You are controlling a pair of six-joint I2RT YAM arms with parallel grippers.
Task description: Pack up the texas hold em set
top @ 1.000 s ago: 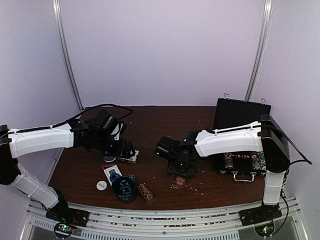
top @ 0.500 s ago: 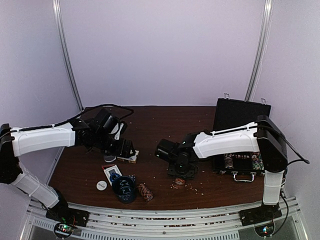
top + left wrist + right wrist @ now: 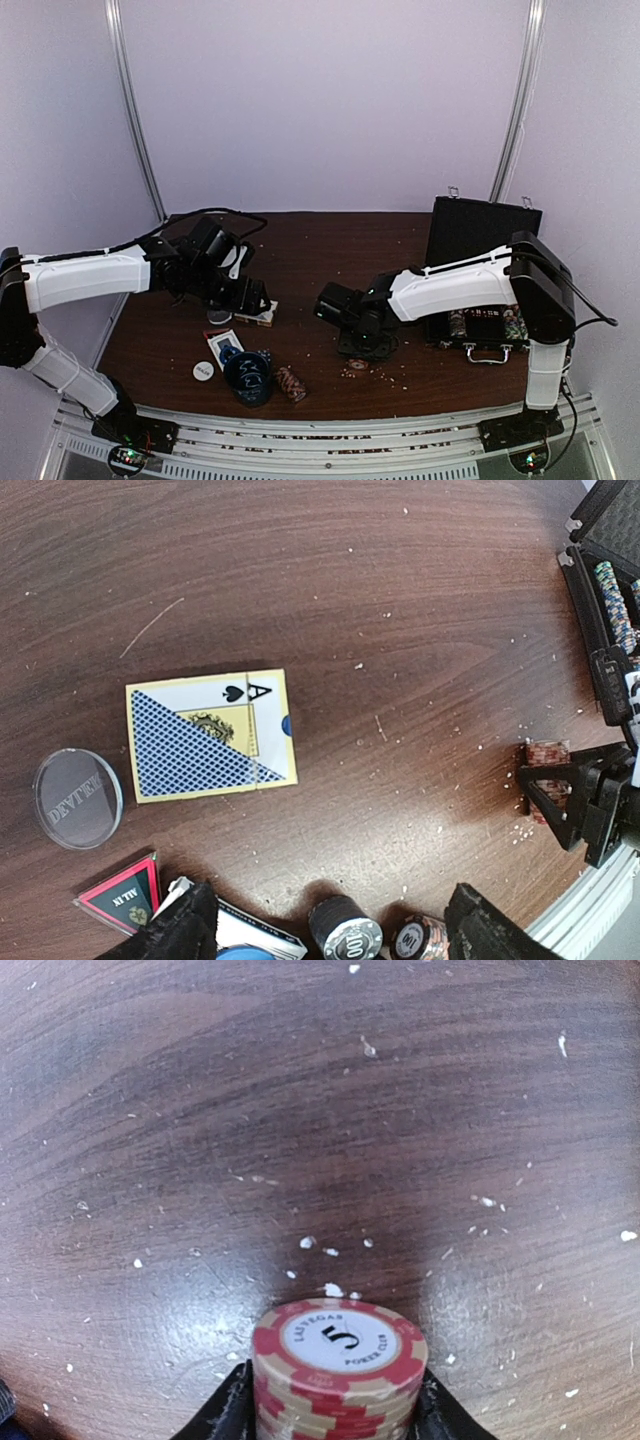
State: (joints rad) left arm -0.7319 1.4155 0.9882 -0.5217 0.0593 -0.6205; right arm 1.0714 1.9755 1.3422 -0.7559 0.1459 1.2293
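Note:
The black case (image 3: 484, 232) stands open at the right, lid upright, with chip rolls (image 3: 487, 322) in its tray. My right gripper (image 3: 364, 346) is shut on a red-and-tan chip roll marked 5 (image 3: 340, 1358), low over the table. The roll also shows in the left wrist view (image 3: 545, 754). My left gripper (image 3: 250, 298) is open and empty above a blue-backed card deck (image 3: 212, 735). A black chip roll (image 3: 345, 930) and another roll (image 3: 418, 938) lie between its fingers (image 3: 178, 930). A clear dealer button (image 3: 78, 798) and an "ALL IN" token (image 3: 122, 892) lie nearby.
A dark round cup with white scribbles (image 3: 248, 376) stands near the front edge. Beside it are a chip roll (image 3: 291, 383), a second card deck (image 3: 224, 346) and a white button (image 3: 203, 369). White crumbs dot the brown table (image 3: 320, 250).
My right gripper has shifted slightly right and down over the red chip roll, which now shows less from above. The left arm has hardly moved.

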